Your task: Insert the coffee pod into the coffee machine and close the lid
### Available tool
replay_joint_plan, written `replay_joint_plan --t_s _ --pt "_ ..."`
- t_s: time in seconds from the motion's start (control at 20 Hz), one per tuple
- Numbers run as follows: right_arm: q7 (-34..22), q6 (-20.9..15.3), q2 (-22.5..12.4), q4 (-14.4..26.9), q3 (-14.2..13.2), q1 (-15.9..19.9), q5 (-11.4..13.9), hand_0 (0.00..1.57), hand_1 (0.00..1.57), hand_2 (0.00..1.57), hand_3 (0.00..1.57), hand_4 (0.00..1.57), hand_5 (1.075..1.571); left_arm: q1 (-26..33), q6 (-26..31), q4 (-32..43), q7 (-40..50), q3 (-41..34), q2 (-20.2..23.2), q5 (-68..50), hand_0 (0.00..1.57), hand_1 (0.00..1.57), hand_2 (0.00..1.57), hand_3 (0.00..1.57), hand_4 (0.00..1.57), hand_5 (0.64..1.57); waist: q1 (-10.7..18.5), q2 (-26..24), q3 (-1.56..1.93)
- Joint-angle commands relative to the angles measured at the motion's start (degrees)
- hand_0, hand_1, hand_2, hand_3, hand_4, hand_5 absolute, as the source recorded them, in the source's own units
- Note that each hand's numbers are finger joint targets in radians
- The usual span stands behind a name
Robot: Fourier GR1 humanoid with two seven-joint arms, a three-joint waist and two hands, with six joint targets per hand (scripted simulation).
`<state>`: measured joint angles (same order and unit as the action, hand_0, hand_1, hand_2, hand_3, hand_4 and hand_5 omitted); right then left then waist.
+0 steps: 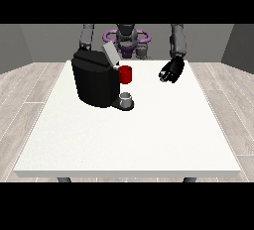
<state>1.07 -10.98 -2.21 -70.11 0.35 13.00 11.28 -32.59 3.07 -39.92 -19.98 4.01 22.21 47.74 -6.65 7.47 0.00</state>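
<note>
Coffee machine (95, 81), a squat black glossy box, stood at the far left part of the large white surface (129, 144) with its grey lid (110, 54) tilted up. I saw a red thing at the machine (125, 74) and a small grey thing (127, 97) on its black base; I could not tell it for the pod. The black hand at the view's right (171, 70) hung over the far edge, fingers curled on nothing. I saw wide bare surface nearer the camera.
</note>
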Motion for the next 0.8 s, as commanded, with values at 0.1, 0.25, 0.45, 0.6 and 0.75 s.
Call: replay_joint_plan --t_s 0.1,0.25,0.45,0.6,0.75 --pt "2.81 0.90 -0.83 5.28 -1.56 -0.79 -0.67 0.00 0.00 0.00 0.00 0.00 1.571 -5.42 10.87 -2.89 4.50 -0.85 -1.86 -2.37 1.42 1.42 1.41 1.33 0.52 1.571 1.44 -4.09 0.03" --pt "0.98 -0.42 -0.27 6.43 -1.44 -1.54 0.17 0.00 0.00 0.00 0.00 0.00 1.571 -4.89 15.21 -5.45 5.41 0.76 -3.46 -2.27 1.38 1.38 1.38 1.33 0.49 1.571 3.10 -8.28 0.03" --pt "-2.19 1.59 -0.36 1.89 -0.54 0.28 -0.71 0.00 0.00 0.00 0.00 0.00 1.571 -7.87 16.89 -4.47 4.42 -1.97 -0.86 -3.03 1.42 1.42 1.40 1.33 0.53 1.571 -0.08 -7.47 0.00" --pt "0.20 1.74 -0.33 3.51 -2.53 2.68 -2.48 0.00 0.00 0.00 0.00 0.00 1.571 -11.56 18.12 -6.01 9.27 -2.23 -3.57 -2.91 1.42 1.42 1.40 1.33 0.53 1.571 0.26 -5.75 0.01" --pt "3.73 2.27 -0.06 3.72 -2.60 1.70 -3.13 0.00 0.00 0.00 0.00 0.00 1.571 -13.93 16.82 -6.69 8.47 -2.78 -2.48 -2.03 1.42 1.42 1.40 1.34 0.56 1.571 -0.98 -3.77 0.02"
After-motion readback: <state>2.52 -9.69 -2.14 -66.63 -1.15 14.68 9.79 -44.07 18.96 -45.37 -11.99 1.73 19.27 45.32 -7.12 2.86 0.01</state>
